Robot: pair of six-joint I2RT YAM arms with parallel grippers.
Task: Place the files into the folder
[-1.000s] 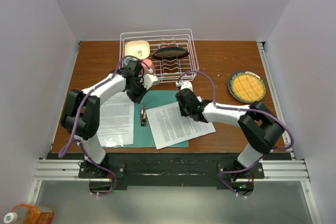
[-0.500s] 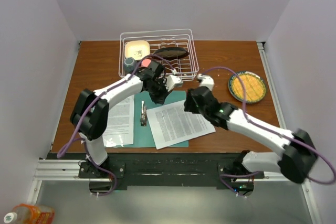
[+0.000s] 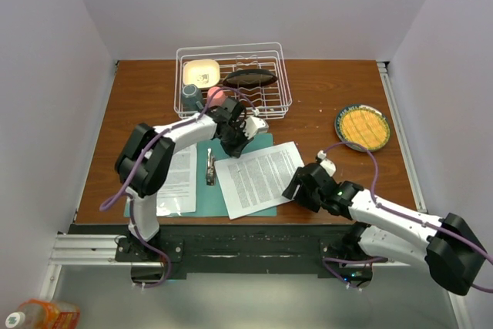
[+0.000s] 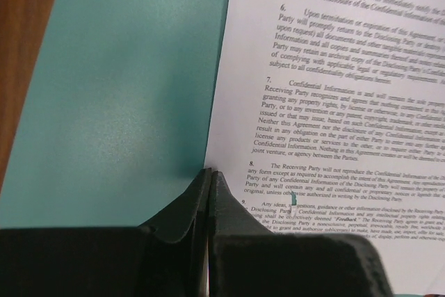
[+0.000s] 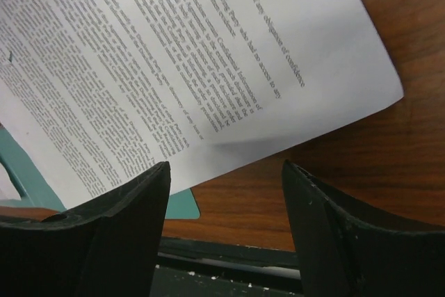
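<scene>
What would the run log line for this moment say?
left end effector: shut, tip at sheet edge | right end effector: open, nothing held, by sheet's near-right edge | folder: open flat | sheet: askew, overhanging folder

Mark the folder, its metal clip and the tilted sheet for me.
folder (image 4: 118, 102): left wrist view, bare teal inner face.
metal clip (image 3: 209, 169): top view, middle of the clip along the spine.
tilted sheet (image 3: 258, 179): top view, centre of its printed face.

Files (image 3: 258, 179) on folder (image 3: 209, 199), rack (image 3: 229, 46) behind
</scene>
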